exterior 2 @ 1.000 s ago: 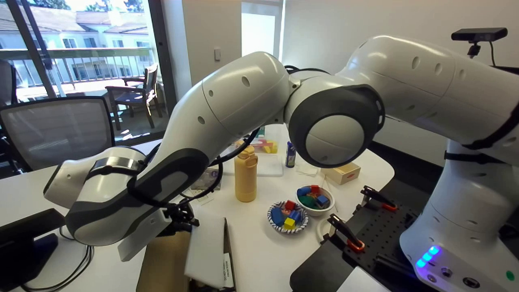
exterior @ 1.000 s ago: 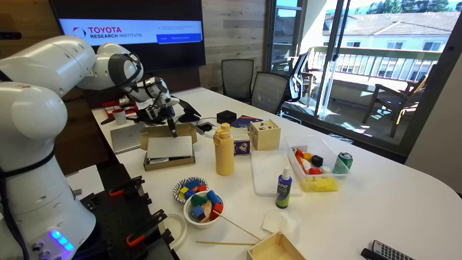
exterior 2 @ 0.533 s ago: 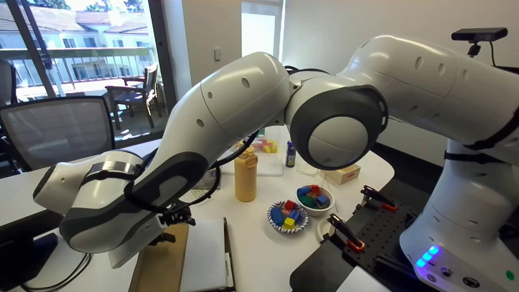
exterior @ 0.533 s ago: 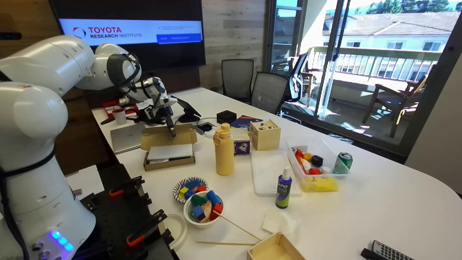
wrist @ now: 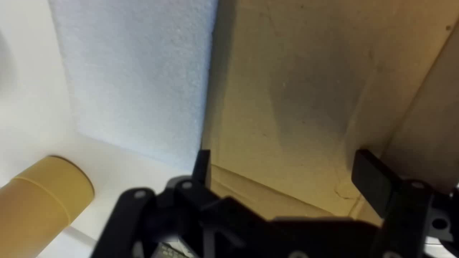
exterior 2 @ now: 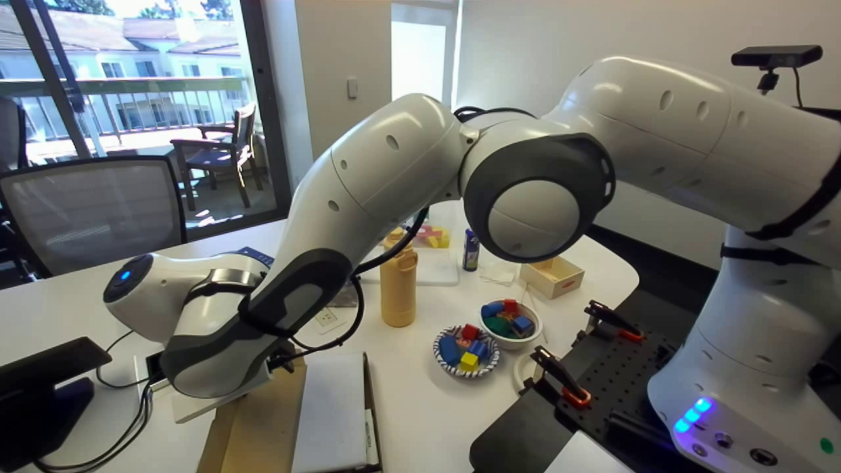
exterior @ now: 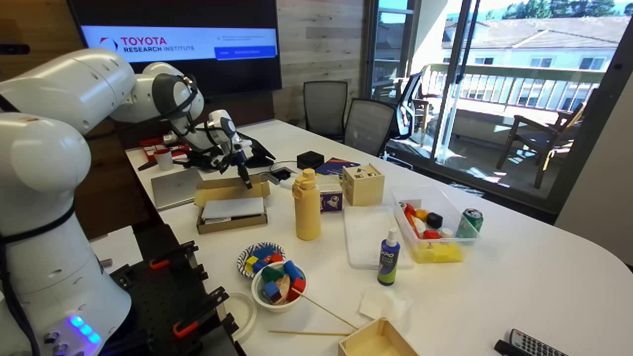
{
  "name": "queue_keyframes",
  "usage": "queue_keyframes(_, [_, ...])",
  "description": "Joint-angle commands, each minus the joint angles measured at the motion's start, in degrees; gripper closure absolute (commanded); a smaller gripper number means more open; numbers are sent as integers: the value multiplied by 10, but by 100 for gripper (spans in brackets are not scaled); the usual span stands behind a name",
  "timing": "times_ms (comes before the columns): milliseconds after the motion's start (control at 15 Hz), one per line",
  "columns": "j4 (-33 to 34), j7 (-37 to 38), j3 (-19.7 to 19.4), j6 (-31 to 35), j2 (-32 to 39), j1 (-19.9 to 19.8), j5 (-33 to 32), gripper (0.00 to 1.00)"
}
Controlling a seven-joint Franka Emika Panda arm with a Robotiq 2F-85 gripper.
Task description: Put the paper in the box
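The brown cardboard box (exterior: 232,226) lies with its lid (exterior 2: 266,414) folded back. In its low-walled part rests the paper, a thick white sheet (exterior: 232,207) that lies about flat; in an exterior view the white sheet (exterior 2: 332,414) leaves a dark strip and a printed label showing along one edge. The gripper (exterior: 247,185) hovers over the lid, behind the sheet. In the wrist view the gripper (wrist: 282,156) stands wide open, with only bare brown cardboard seen between its fingers. There the white sheet (wrist: 136,71) is left of the left finger, apparently apart from it.
A yellow bottle (exterior: 307,212) stands just beside the box, and a silver laptop (exterior: 173,189) on its other side. Two bowls of blocks (exterior 2: 466,353) sit farther off. A black monitor stand (exterior 2: 52,407) and cables are behind the lid.
A second ago my gripper held the sheet's raised edge, tilted. It let go, the sheet dropped flat into the box, and the opened gripper backed away over the lid, then shifted towards the bottle.
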Motion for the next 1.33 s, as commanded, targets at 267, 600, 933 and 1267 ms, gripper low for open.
queue_keyframes(267, [-177, 63, 12, 124, -84, -15, 16, 0])
queue_keyframes(600, [-238, 70, 26, 167, -115, -21, 22, 0])
queue_keyframes(933, [-284, 60, 45, 211, -130, -37, 41, 0])
queue_keyframes(1267, [-313, 61, 35, 244, -132, -31, 76, 0])
